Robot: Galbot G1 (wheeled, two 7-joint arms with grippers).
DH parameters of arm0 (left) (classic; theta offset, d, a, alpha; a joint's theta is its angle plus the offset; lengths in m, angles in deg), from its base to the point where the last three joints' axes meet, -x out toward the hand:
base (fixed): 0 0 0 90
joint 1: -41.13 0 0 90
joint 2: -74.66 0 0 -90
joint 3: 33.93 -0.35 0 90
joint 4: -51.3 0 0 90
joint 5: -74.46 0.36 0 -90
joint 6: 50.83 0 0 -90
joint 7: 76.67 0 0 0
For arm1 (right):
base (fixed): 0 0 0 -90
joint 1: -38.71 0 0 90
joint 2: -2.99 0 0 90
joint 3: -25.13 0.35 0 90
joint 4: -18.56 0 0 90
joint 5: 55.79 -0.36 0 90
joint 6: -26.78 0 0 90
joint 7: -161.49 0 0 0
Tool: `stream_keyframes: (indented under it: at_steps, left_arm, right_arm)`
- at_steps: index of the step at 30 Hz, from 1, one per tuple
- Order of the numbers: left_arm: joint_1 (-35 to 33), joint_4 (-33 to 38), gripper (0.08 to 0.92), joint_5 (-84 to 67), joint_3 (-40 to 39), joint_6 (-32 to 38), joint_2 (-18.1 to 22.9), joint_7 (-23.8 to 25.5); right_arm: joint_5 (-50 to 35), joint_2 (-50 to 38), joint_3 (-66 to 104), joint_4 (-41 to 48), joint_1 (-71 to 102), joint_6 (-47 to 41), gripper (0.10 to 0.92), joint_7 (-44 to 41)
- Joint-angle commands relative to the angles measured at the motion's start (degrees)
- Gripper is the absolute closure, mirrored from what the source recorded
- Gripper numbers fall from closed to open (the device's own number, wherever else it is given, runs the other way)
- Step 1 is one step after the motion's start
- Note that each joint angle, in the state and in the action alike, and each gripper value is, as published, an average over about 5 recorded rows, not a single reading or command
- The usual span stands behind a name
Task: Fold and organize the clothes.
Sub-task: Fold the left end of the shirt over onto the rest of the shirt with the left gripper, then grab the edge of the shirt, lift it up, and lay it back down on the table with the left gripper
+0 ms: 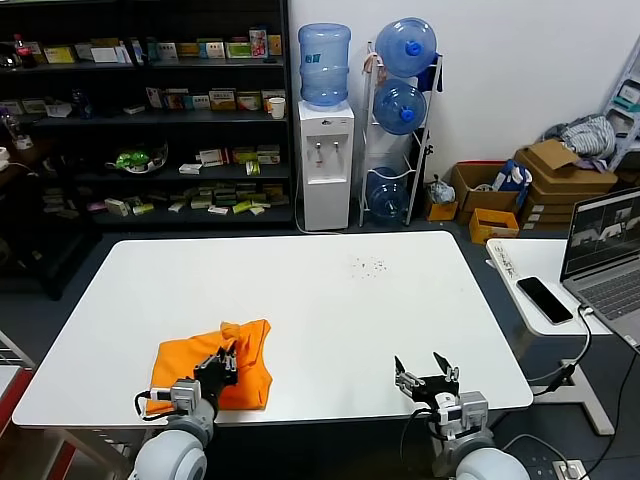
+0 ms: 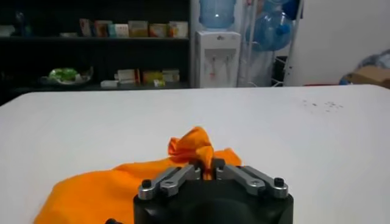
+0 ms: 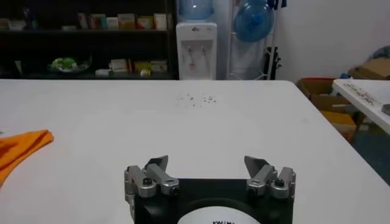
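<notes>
The orange T-shirt [image 1: 215, 368] lies folded in a bundle on the white table [image 1: 330, 310] near its front left edge. My left gripper [image 1: 226, 361] is over the shirt's middle and shut on a pinch of its cloth, which rises in a small peak in the left wrist view [image 2: 196, 145]. The rest of the shirt spreads flat around the gripper [image 2: 205, 168]. My right gripper [image 1: 423, 369] is open and empty above bare table near the front right edge [image 3: 207, 163]. A corner of the shirt shows far off in the right wrist view [image 3: 21, 147].
A side table [image 1: 540, 270] on the right holds a phone [image 1: 545, 299] and a laptop [image 1: 605, 255]. A patch of small dark specks [image 1: 368, 266] lies on the far middle of the table. Shelves, a water dispenser [image 1: 326, 150] and boxes stand behind.
</notes>
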Motion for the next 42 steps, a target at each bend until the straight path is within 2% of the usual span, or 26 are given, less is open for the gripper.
stream_keyframes:
  at_steps: [1, 3, 5, 8, 10, 14, 20, 23, 28, 42]
  left_arm:
    - [-5.08, 8.84, 0.726, -5.18, 4.77, -2.38, -5.58, -0.85]
    - [-9.28, 9.97, 0.674, -8.23, 11.24, -1.88, -8.81, 0.72]
    - [-13.15, 7.95, 0.613, -10.5, 18.25, -0.59, -12.16, 3.72]
    - [-16.22, 0.5, 0.526, -11.87, 24.71, 2.59, -15.81, 8.27]
    - [-16.47, -5.31, 0.474, -11.08, 25.11, 5.03, -16.65, 10.34]
    - [-13.98, -12.64, 0.353, -9.02, 22.46, 8.32, -14.74, 12.5]
    - [-9.87, -13.54, 0.202, -8.14, 18.84, 8.93, -11.18, 12.47]
    - [-8.07, -13.65, 0.181, -7.54, 17.3, 9.26, -10.16, 12.19]
    - [-6.59, -13.57, 0.199, -6.78, 15.4, 9.48, -9.07, 11.49]
    - [-6.53, -12.44, 0.588, -4.65, 13.76, 11.98, -6.4, 9.23]
  right_arm:
    - [-0.63, 0.09, -0.1, 0.68, -1.23, -0.02, 0.203, 0.09]
    - [-0.78, 0.13, -0.62, 1.05, -1.87, -0.04, 0.203, 0.09]
    - [-0.87, 0.24, -1.29, 1.32, -2.42, -0.06, 0.203, 0.08]
    - [-0.91, 0.57, -2.35, 1.98, -3.22, -0.02, 0.203, 0.05]
    - [-0.86, 0.91, -2.97, 2.49, -3.71, 0.0, 0.203, 0.04]
    - [-0.85, 1.34, -3.8, 2.83, -4.28, -0.2, 0.203, 0.13]
    - [-0.97, 0.71, -3.69, 2.62, -4.26, -0.36, 0.203, 0.31]
    - [-0.94, 0.64, -3.45, 2.4, -3.93, -0.32, 0.203, 0.32]
    - [-0.73, 0.85, -3.25, 2.26, -3.43, -0.22, 0.203, 0.3]
    - [-0.63, 0.75, -3.07, 2.02, -3.07, -0.16, 0.203, 0.27]
